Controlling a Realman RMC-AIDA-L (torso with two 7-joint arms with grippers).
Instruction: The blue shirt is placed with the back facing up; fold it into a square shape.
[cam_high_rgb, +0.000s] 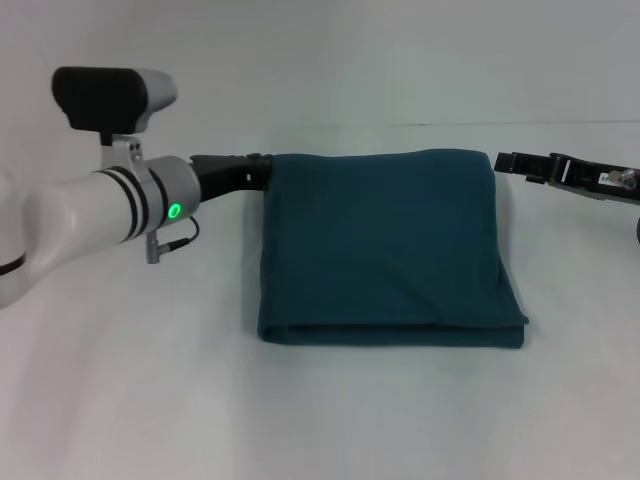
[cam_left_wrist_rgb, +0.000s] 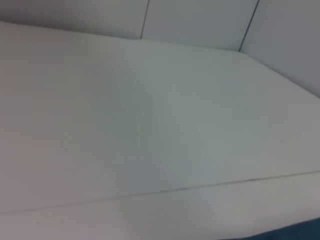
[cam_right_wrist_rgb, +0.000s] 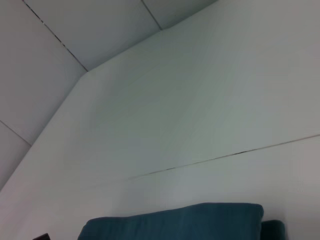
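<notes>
Folded blue shirt (cam_high_rgb: 385, 245) between both tools.

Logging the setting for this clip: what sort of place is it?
Probably a lab test bench: a plain white table, bare white panelled walls, and only the folded blue shirt between the left gripper and right gripper.

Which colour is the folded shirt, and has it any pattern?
The shirt is plain dark teal-blue, with no pattern visible; the head view shows it best.

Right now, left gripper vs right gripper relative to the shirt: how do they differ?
Left gripper touches the blue shirt's far left corner; right gripper sits just off the far right corner, a gap showing. Left arm reaches in across the table; right arm barely enters view. Both sit level with the far edge.
</notes>
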